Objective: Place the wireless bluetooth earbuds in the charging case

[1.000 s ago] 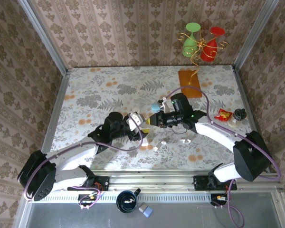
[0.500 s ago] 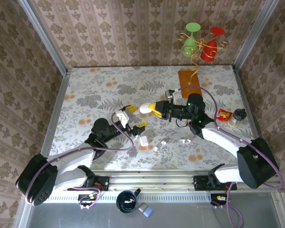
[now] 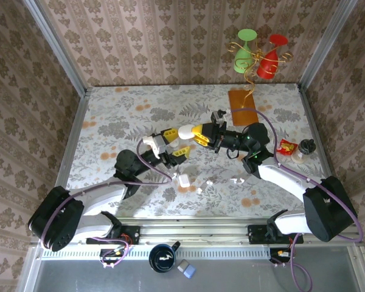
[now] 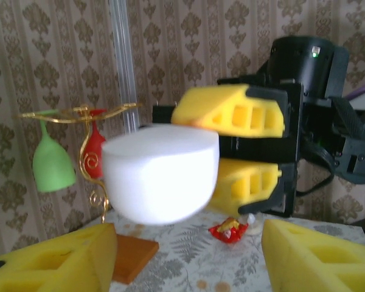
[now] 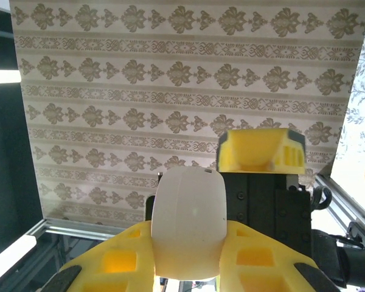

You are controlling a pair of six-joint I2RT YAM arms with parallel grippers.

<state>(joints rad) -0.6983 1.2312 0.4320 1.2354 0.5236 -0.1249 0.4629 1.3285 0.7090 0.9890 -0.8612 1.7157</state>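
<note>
Right gripper [image 3: 192,132] clamped the charging case [image 3: 186,130] above mid-table — left gripper [image 3: 174,144], jaws apart, likely needed to open its lid next.

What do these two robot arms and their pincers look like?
The left arm and the right arm have white shells with bulky black round joints, and a thin purple cable runs along each. The left gripper and right gripper each have two blocky yellow fingers with square hollows, on black mounts.
</note>
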